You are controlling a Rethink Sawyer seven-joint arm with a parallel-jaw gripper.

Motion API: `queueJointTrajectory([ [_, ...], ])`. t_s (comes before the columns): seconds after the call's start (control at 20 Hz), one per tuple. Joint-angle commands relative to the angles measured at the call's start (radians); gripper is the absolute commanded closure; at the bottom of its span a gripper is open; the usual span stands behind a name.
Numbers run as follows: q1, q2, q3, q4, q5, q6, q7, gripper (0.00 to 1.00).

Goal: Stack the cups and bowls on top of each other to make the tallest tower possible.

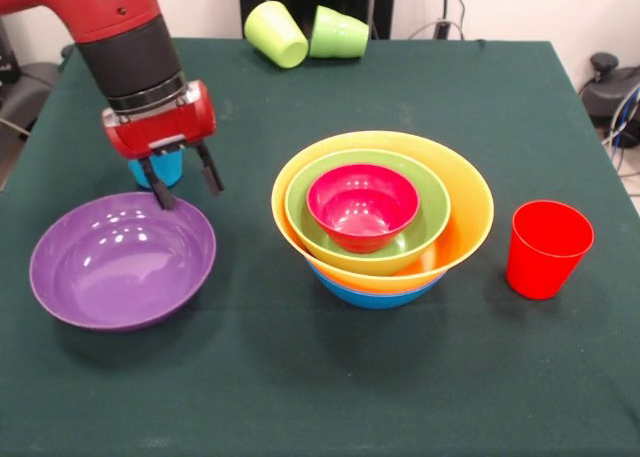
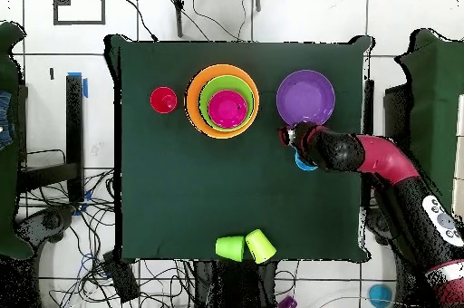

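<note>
Green cloth covers the table (image 1: 300, 377), and on it we list the following. Item one, the tower (image 1: 382, 217): a blue bowl (image 1: 372, 295) at the bottom, the large orange bowl (image 1: 470, 212) nested in it, then the green bowl (image 1: 425, 217), then the small red bowl (image 1: 362, 207), standing right of centre in the front view. We judge the nesting keeps it steady but adds little height.

Item two, a purple bowl (image 1: 122, 260), upright and alone near the front-left, apart from the tower. Item three, the red cup (image 1: 547, 247), upright, to the tower's right. Item four, the sky blue cup (image 1: 158, 170), mostly hidden behind the gripper (image 1: 186, 180). The black fingers are spread, holding nothing, hanging just above the purple bowl's far rim; we take it that this bowl or the blue cup is the next pick.

Item five, the yellow-green cup (image 1: 277, 33) and green cup (image 1: 338, 32), both on their sides at the far edge, touching.

Beyond the table we note cables and white floor tiles in the overhead view.
</note>
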Motion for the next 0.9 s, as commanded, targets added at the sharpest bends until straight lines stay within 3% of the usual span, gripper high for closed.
queueJointTrajectory([
  [0.05, 0.070, 0.030, -0.060, 0.066, -0.105, -0.073, -0.068, 0.00],
  [0.2, 0.086, 0.018, -0.073, 0.060, -0.119, -0.072, -0.072, 0.00],
  [0.35, 0.091, 0.020, -0.091, 0.056, -0.079, -0.055, -0.019, 0.00],
  [0.4, 0.092, 0.019, -0.097, 0.056, -0.067, -0.051, -0.008, 1.00],
  [0.6, 0.094, 0.017, -0.086, 0.044, -0.090, -0.052, -0.059, 1.00],
  [0.9, 0.103, 0.020, -0.085, 0.015, -0.060, -0.016, -0.053, 1.00],
])
